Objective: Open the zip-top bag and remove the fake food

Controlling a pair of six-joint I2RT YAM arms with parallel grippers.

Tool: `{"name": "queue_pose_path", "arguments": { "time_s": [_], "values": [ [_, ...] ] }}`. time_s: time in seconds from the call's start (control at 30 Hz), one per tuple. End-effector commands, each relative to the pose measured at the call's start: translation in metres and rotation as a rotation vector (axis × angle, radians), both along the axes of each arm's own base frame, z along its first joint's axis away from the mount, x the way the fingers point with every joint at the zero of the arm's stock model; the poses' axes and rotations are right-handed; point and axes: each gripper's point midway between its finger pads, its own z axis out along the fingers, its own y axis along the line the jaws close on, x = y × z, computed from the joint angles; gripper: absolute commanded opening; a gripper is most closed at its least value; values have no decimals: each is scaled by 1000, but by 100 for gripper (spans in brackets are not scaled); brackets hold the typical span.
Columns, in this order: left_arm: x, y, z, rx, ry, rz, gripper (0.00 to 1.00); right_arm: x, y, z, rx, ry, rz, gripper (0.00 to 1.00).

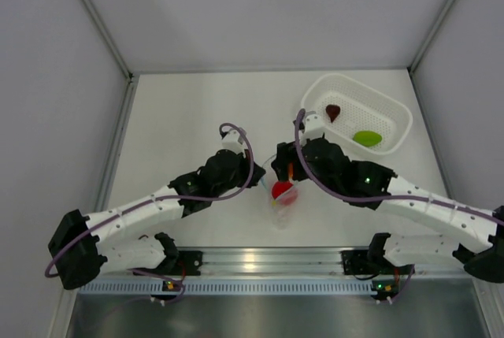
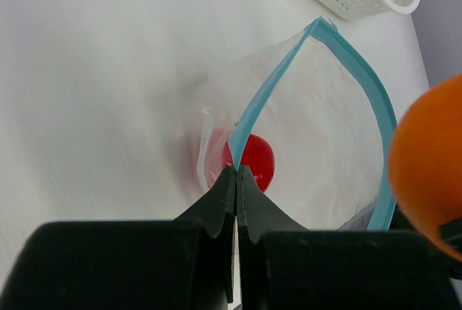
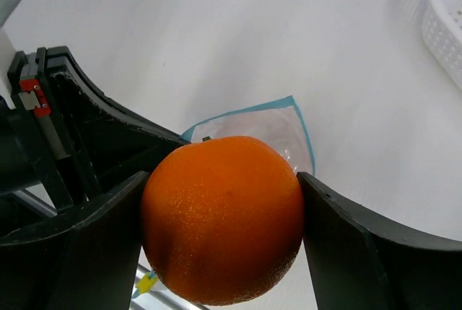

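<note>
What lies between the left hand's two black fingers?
The light blue zip strip of the clear plastic bag, pinched in the shut left hand; seen in left wrist view.

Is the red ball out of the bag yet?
No, the red ball lies inside the clear zip-top bag, showing through its plastic in the left wrist view.

The left arm [image 1: 142, 210] and right arm [image 1: 429, 200] stretch forward and bend inward, wrists nearly meeting. The left gripper [image 2: 236, 173] is pinched tight (on the zip-top bag [image 2: 268, 87] edge). The right gripper [image 3: 224, 227] stands wide, clamping the orange ball [image 3: 220, 194].
</note>
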Motion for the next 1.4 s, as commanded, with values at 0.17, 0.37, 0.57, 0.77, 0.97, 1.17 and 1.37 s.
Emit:
{"name": "queue_pose_path", "arguments": {
  "time_s": [0.17,0.37,0.57,0.77,0.97,1.17,1.37],
  "values": [
    [6,-3,30,-86,-32,34,0,48,-91,63,24,-108,-246,39],
    [5,-3,32,-91,-31,33,0,103,-160,44,-36,-39,-465,41],
    [6,-7,33,-100,-19,32,0,153,-215,16,-90,36,-636,41],
    [2,-13,33,-112,1,5,0,187,-240,-19,-109,95,-702,41],
    [-2,-17,35,-136,24,-13,0,223,-256,-43,-134,139,-742,41],
    [-4,-15,36,-144,26,-12,0,252,-255,-67,-165,189,-732,48],
    [-4,-14,37,-147,23,-8,0,264,-253,-82,-177,225,-726,67]
  ]
}}
